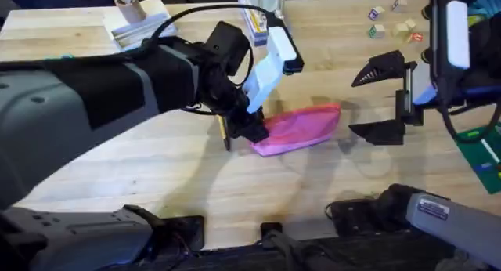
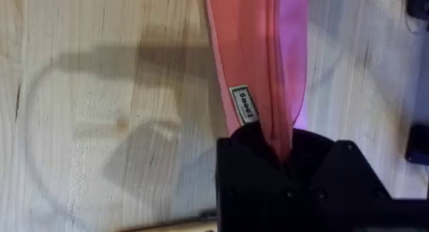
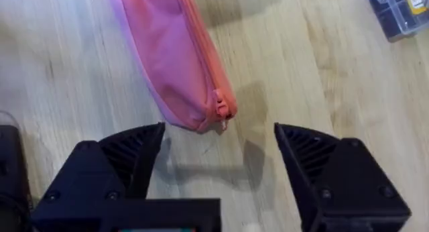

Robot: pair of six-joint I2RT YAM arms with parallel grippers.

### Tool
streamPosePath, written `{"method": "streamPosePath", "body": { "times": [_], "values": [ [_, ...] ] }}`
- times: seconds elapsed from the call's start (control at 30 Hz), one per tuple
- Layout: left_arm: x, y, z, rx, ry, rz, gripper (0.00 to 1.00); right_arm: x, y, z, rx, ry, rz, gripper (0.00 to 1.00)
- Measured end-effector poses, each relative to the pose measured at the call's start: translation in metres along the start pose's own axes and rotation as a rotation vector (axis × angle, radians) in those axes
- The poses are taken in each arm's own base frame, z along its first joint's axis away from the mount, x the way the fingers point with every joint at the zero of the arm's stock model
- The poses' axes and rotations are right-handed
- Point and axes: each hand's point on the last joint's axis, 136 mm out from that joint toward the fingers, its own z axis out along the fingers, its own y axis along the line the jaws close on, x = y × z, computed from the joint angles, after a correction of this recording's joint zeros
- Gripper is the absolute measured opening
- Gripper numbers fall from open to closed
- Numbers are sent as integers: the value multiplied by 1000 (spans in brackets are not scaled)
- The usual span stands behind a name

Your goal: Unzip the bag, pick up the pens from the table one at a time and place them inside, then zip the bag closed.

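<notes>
Soft pink fabric pencil pouch [image 1: 301, 128], long and flat, lies on the light wooden butcher-block table [image 1: 156, 169] near the middle, between the two arms. Zipper seam runs along its length; in the right wrist view the zipper pull [image 3: 222, 108] sits at the near end, so the pouch looks zipped shut there.

Left gripper [image 2: 281, 151], black-fingered, is clamped on the far end of the pouch; pink fabric is pinched between its jaws, a small white label [image 2: 244, 104] just beside the grip. Likely purpose: anchoring that end so the pouch will not slide when the pull is drawn.

Right gripper [image 3: 218, 148] hangs just short of the pull end, jaws spread wide, nothing between them, not touching the pouch. Judged: lined up to close on the pull tab.

A slim dark-tipped stick [image 1: 223, 132] shows beside the left gripper in the overhead view, possibly a pen; too hidden to be sure.

Step in hand appears to be unzipping, not yet begun. Risk: the pull tab is small and lies flat against the fabric, so the wide jaws may catch cloth instead.
</notes>
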Motion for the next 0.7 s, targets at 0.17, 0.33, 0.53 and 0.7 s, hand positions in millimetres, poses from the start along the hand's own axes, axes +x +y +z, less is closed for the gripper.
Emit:
{"method": "streamPosePath", "body": {
  "times": [0.17,0.33,0.53,0.7],
  "values": [
    [0,0,0,0,0,0,43,0,0,0,0,0,0,997],
    [0,0,0,0,0,0,43,0,0,0,1,0,-1,996],
    [0,0,0,0,0,0,43,2,-2,1,2,0,-2,996],
    [0,0,0,0,0,0,43,6,-4,9,-29,-7,10,994]
  ]
}}
